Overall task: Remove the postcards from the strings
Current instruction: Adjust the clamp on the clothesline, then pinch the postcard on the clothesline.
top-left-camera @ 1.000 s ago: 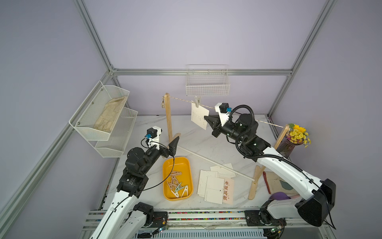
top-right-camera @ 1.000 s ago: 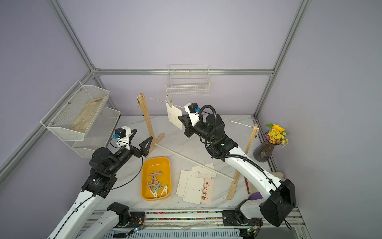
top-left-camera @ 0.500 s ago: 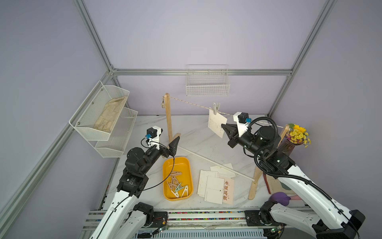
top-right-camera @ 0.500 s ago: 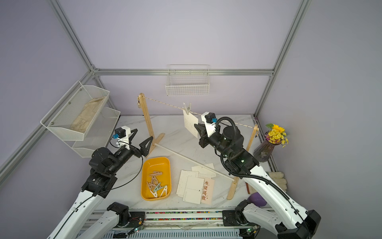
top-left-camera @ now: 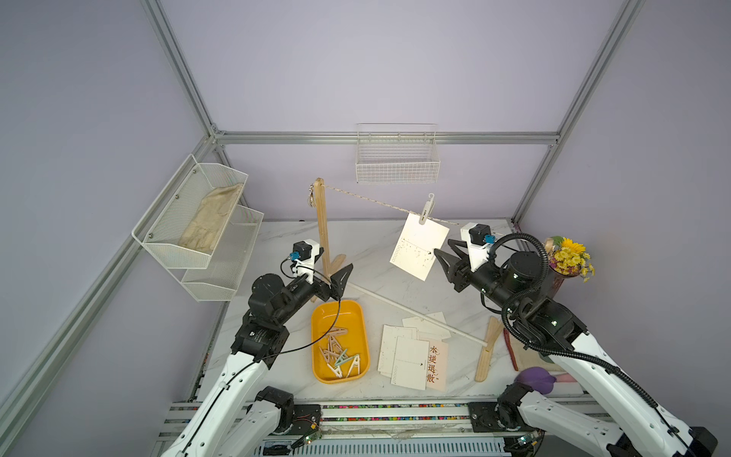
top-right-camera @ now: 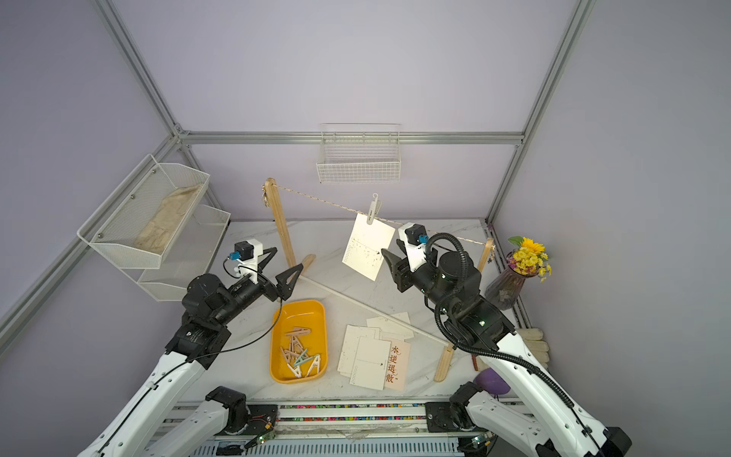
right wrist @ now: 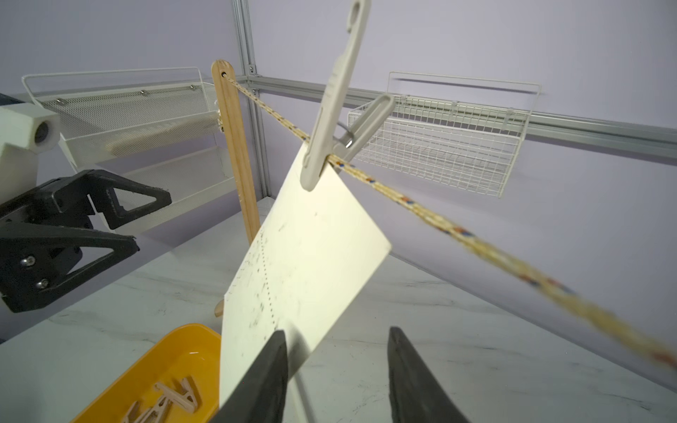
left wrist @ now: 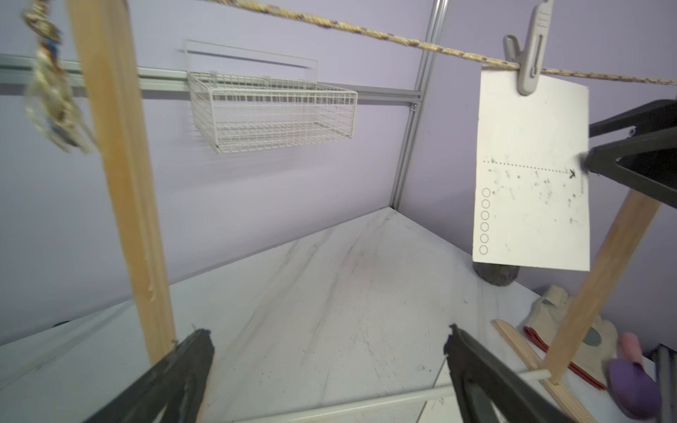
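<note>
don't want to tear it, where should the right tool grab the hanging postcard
Take the hanging postcard by its free side edge, low down, away from the grey peg pinning its top edge to the string. Bring the right tool in edge-on from the side it faces, jaws straddling the thin sheet; one peg holds it, so a downward pull should free it.

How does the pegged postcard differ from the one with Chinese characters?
The hanging postcard is pegged to the string; the Chinese-character postcard lies flat on the table. The hanging postcard bears a dotted line and circles; the Chinese-character postcard, big characters. Both are pale rectangles.
</note>
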`<state>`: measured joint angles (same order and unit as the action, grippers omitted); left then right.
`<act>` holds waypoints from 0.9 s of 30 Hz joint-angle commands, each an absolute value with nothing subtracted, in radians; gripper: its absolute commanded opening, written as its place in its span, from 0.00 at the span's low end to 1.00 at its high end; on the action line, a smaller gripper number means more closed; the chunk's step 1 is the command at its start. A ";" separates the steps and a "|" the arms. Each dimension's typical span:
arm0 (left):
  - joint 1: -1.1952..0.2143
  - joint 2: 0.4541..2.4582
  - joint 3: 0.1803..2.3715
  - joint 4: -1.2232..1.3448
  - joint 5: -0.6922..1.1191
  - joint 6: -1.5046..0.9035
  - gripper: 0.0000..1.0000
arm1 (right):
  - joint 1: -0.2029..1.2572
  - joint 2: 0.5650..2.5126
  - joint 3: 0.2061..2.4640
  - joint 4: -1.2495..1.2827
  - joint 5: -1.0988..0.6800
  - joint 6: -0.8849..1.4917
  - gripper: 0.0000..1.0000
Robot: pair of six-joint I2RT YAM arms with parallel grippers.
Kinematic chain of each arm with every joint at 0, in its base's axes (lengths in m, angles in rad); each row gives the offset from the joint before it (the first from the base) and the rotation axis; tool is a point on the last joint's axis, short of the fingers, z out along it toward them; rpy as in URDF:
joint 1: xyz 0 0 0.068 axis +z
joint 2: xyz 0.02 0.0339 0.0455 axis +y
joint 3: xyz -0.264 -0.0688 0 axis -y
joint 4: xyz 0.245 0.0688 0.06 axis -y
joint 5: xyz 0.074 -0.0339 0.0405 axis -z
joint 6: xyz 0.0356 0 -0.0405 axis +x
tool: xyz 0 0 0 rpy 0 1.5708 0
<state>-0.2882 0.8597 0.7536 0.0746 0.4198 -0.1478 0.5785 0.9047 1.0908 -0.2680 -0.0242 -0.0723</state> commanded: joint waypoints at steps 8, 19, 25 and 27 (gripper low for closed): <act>-0.323 1.173 1.060 0.208 0.858 -0.155 0.98 | 0.577 0.980 1.427 -0.675 -0.472 -0.024 0.53; -0.390 1.366 1.203 0.322 0.931 -0.079 1.00 | 0.576 1.063 1.610 -0.515 -0.278 0.049 0.65; -0.400 1.466 1.236 0.486 0.921 -0.144 1.00 | 0.576 1.106 1.622 -0.473 -0.169 0.027 0.73; -0.407 1.505 1.278 0.498 0.953 -0.169 0.97 | 0.576 1.111 1.619 -0.437 -0.094 0.047 0.75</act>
<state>-0.3943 1.4757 1.1839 0.3885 0.9081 -0.1234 0.5785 1.1057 1.6100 -0.5014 -0.2039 0.0410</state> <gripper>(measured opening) 0.982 0.738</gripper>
